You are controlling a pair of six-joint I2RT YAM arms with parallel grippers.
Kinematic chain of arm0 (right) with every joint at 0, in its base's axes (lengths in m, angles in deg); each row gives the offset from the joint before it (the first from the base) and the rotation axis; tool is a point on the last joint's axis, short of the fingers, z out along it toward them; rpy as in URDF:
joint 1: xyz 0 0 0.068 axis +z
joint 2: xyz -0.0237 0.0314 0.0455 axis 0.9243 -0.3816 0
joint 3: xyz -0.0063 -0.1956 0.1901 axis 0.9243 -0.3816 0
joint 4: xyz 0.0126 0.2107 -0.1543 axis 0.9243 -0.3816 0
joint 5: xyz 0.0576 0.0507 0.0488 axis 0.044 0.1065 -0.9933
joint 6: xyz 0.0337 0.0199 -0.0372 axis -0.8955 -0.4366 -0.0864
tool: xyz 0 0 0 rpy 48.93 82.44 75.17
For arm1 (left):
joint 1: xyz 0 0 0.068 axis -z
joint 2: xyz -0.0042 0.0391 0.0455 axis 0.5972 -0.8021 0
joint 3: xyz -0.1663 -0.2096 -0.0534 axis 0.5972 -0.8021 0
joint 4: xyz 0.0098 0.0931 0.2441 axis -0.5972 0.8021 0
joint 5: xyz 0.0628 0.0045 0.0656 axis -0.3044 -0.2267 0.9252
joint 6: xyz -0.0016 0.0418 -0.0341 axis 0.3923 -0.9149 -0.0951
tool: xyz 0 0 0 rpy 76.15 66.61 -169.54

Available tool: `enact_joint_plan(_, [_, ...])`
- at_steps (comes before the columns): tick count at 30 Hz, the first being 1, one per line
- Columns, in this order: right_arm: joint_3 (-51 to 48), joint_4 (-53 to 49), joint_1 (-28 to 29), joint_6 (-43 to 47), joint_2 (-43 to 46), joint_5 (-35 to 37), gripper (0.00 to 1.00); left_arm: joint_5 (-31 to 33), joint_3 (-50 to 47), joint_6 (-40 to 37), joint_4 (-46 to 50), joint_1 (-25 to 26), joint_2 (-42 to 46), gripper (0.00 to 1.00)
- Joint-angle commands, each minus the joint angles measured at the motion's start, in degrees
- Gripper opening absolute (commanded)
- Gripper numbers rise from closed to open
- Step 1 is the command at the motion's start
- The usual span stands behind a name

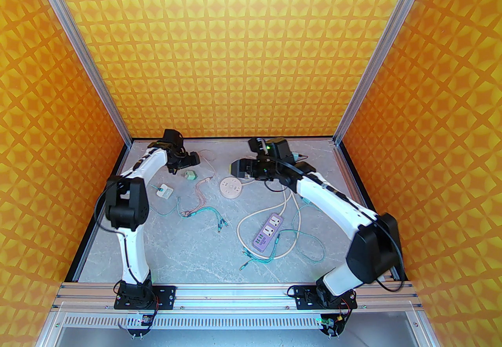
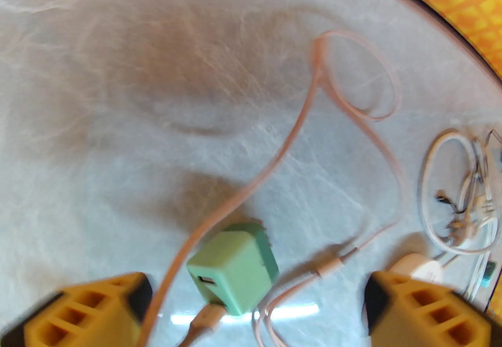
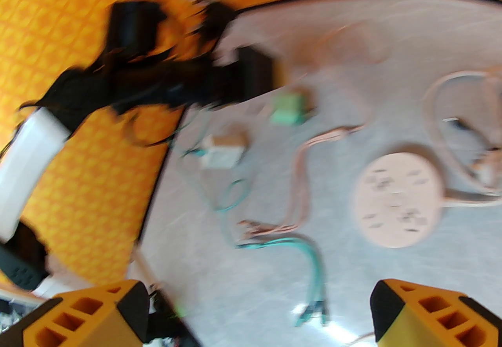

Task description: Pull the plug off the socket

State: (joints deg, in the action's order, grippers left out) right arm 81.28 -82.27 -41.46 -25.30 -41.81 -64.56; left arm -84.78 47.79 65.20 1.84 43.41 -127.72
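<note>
Your green plug (image 2: 233, 273) lies loose on its side on the table (image 1: 176, 251), well apart from the round socket (image 1: 230, 187) and to that socket's left, so I judge it is already out and little of the task is left. In the left wrist view the plug sits low between the two yellow fingers of the left gripper (image 2: 255, 294), whose jaws stand wide apart with nothing in them. The block is nearly a cube. Its port face points back toward the camera and its darker end points away and to the right, toward the socket; I cannot make out the prongs. A pink cable (image 2: 298, 121) runs from the port end, loops across the marble-patterned top and passes close by one finger, so any closing move risks pinching cord and not body. Your left arm is plainly the nearer one. The right gripper (image 3: 257, 294) hangs near the socket, jaws also spread and empty, and its view is blurred. If you want a firmer separation, I would close across the plug's flat sides and draw it leftward, away from the socket. Around it lie a white charger (image 1: 164, 191), teal cables (image 1: 204, 214) and a purple power strip (image 1: 268, 233), all clear of the plug. The orange patterned wall (image 1: 235, 43) stands close behind both wrists.
</note>
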Motion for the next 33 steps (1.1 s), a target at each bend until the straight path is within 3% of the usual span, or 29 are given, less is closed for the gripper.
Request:
enact_joint_plan(1, [-2.5,-4.3,-0.5,4.2,5.5,16.7,0.98,3.8,-5.3,0.5,-2.8,-0.3,9.6,0.99])
enact_joint_plan(4, [-6.6,-3.8,-0.6,5.6,10.3,31.7,0.98,9.5,-14.6,1.4,-7.5,-0.3,18.9,0.99])
enact_joint_plan(7, [-13.3,0.7,-0.6,8.6,15.0,45.8,0.99,19.6,-23.4,1.8,-11.3,-0.3,27.6,0.99])
enact_joint_plan(11, [-26.7,15.3,-0.9,17.0,20.8,58.6,0.99,29.1,-36.5,1.3,-17.7,-0.3,37.4,0.99])
enact_joint_plan(15, [-34.1,23.8,-1.9,22.0,23.0,65.5,0.98,37.8,-48.1,1.8,-22.3,-0.7,44.9,0.99])
enact_joint_plan(19, [-34.0,22.3,-3.2,21.3,22.2,66.1,0.98,39.0,-55.2,3.5,-21.1,-0.7,49.8,0.99])
enact_joint_plan(22, [-36.9,27.2,-3.5,24.6,23.0,65.3,0.98,38.7,-60.1,-2.0,-26.1,-0.7,51.7,0.99])
enact_joint_plan(28, [-43.1,34.9,-8.6,27.1,21.2,61.2,0.99,35.5,-71.8,-17.7,-51.0,-0.7,53.5,1.0])
enact_joint_plan(31, [-48.0,44.2,-11.7,28.6,17.8,57.1,0.98,35.0,-76.5,-23.2,-70.0,-0.9,46.2,0.99])
enact_joint_plan(33, [-50.7,50.1,-12.8,29.1,16.2,56.6,0.98,34.6,-76.5,-25.7,-77.8,-0.9,40.3,0.99])
